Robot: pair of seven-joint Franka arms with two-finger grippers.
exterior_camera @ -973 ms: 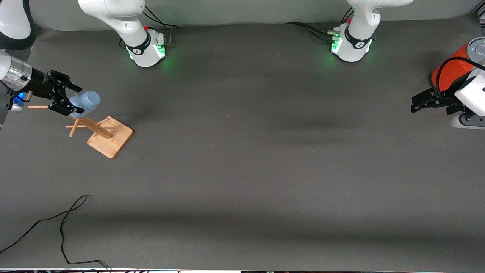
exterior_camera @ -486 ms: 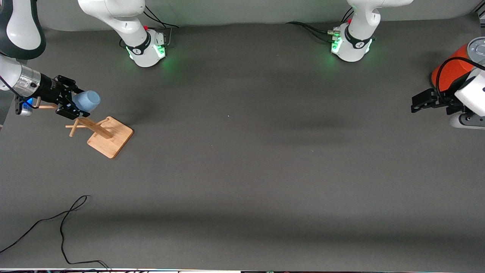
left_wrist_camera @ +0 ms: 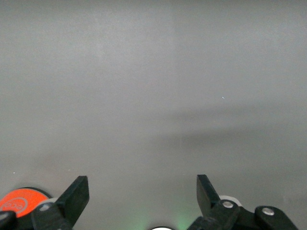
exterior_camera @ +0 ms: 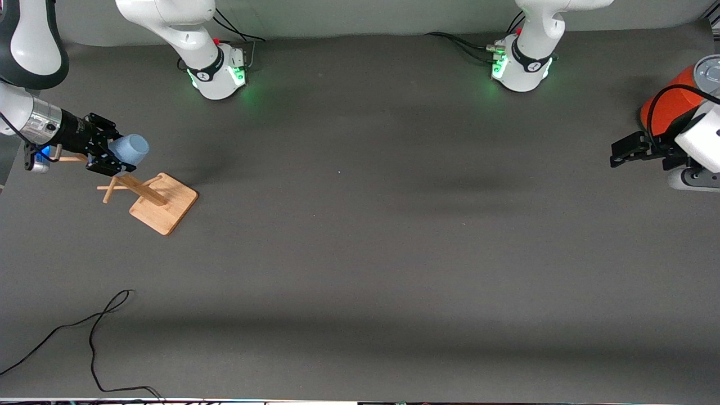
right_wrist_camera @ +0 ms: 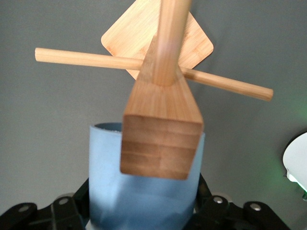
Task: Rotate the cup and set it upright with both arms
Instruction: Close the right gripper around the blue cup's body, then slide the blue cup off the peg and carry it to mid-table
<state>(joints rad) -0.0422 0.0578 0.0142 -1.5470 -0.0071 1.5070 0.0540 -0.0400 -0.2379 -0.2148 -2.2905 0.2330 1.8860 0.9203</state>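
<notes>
The right arm comes in at the right arm's end of the surface (exterior_camera: 360, 270), its silver wrist segment and black forearm pointing steeply down. The right gripper (exterior_camera: 109, 154) is clamped on the cup (exterior_camera: 128, 149) — a small pale-blue tumbler held on its side in the air, beside the post of the wooden rack (exterior_camera: 152, 197), just below its top. In the right wrist view the cup (right_wrist_camera: 144, 191) sits between the two black fingers (right_wrist_camera: 72, 206), and the square top of the rack's post (right_wrist_camera: 160, 143) stands in front of it; whether they touch cannot be told. The rack's pegs (right_wrist_camera: 96, 58) cross lower down the post, over its square base. The rack stands close to that end's edge, and a loose black cable (exterior_camera: 95, 332) lies nearer to the front camera than the rack, near the surface's edge.

The whole middle of the surface is open grey mat between the two bases.

At the left arm's end the left arm waits, its wrist high by the edge. The left gripper (exterior_camera: 624, 152) hangs over the mat, spread wide and holding nothing — the left wrist view shows its two fingertips (left_wrist_camera: 76, 194) well apart with only mat between them. Just beside its wrist stands the orange can (exterior_camera: 672, 107) with a silver top.
</notes>
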